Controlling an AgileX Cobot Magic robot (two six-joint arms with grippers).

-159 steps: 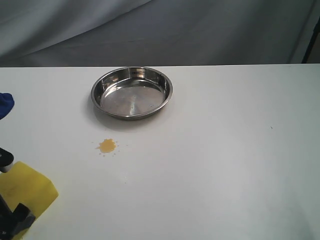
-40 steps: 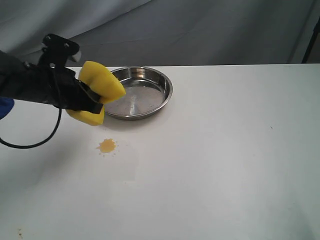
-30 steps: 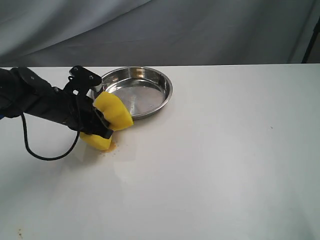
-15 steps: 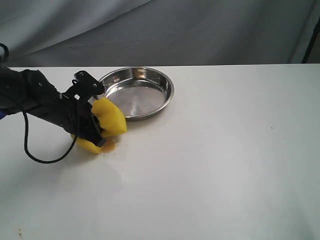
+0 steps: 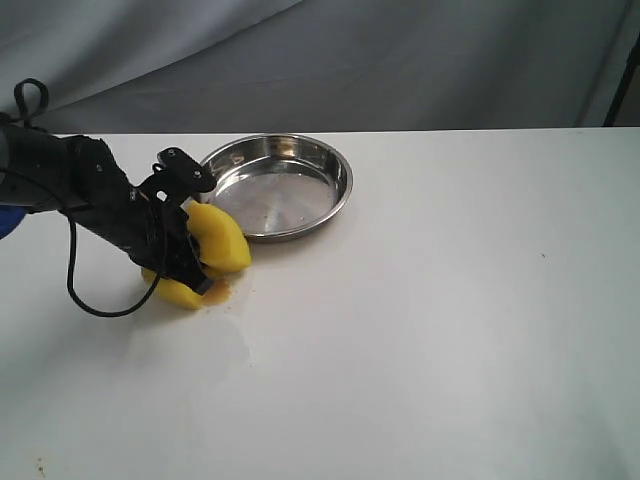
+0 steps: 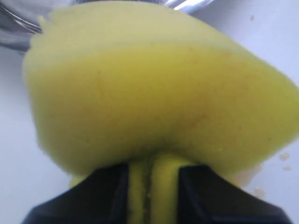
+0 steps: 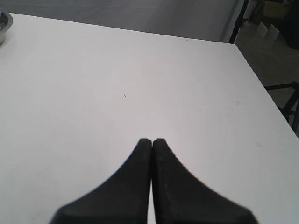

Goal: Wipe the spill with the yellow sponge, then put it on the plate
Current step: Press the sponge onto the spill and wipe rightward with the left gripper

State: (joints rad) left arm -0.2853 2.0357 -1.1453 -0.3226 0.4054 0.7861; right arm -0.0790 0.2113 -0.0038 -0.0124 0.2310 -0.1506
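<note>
My left gripper [image 5: 192, 262] is shut on the yellow sponge [image 5: 212, 252], squeezing it so it bulges, and presses it down on the white table just in front of the plate [image 5: 277, 186]. In the left wrist view the sponge [image 6: 154, 88] fills the frame, pinched between the black fingers [image 6: 103, 196]. A bit of the orange spill [image 5: 222, 291] shows at the sponge's lower edge; the remainder is hidden under it. Wet traces [image 6: 283, 157] show beside the sponge. My right gripper [image 7: 152, 141] is shut and empty over bare table, outside the exterior view.
A blue object [image 5: 8, 215] sits at the left edge of the exterior view. A black cable [image 5: 100, 305] loops from the left arm onto the table. A grey curtain hangs behind the table. The plate's rim [image 7: 3, 23] peeks into the right wrist view.
The left arm came in with the sponge, lowered it onto the spill beside the plate, and over the last second pressed it slightly leftward. The plate shifted a little to the right.
</note>
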